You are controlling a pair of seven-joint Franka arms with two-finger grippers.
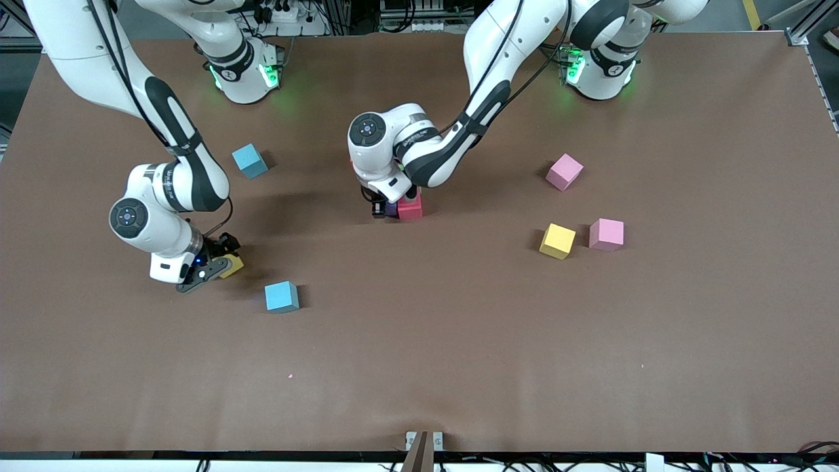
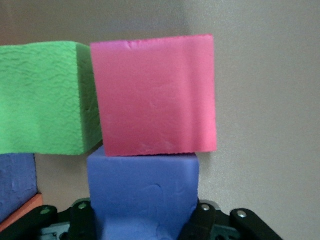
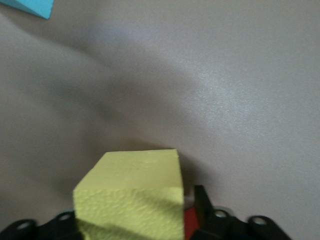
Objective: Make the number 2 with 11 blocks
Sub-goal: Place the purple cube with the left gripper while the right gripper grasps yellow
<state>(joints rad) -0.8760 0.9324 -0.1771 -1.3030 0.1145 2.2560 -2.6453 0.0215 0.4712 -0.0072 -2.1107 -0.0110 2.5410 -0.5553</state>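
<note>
My left gripper (image 1: pixel 391 208) is down at the table's middle, shut on a purple block (image 2: pixel 142 192) that sits against a red block (image 1: pixel 411 208). In the left wrist view (image 2: pixel 142 216) the red block (image 2: pixel 155 95) lies just past the purple one, with a green block (image 2: pixel 42 97) beside it and a second purple block (image 2: pixel 15 182) and an orange edge (image 2: pixel 20 212) at the side. My right gripper (image 1: pixel 221 263) is toward the right arm's end, closing on a tilted yellow block (image 1: pixel 232 265), low at the table. That yellow block (image 3: pixel 132 195) fills the jaws in the right wrist view (image 3: pixel 132 222).
Loose on the brown table (image 1: pixel 459 341): a sky blue block (image 1: pixel 250 160) near the right arm's base, another sky blue block (image 1: pixel 282 296) just nearer the camera than my right gripper, and two pink blocks (image 1: pixel 564 172) (image 1: pixel 606 234) and a yellow block (image 1: pixel 558 240) toward the left arm's end.
</note>
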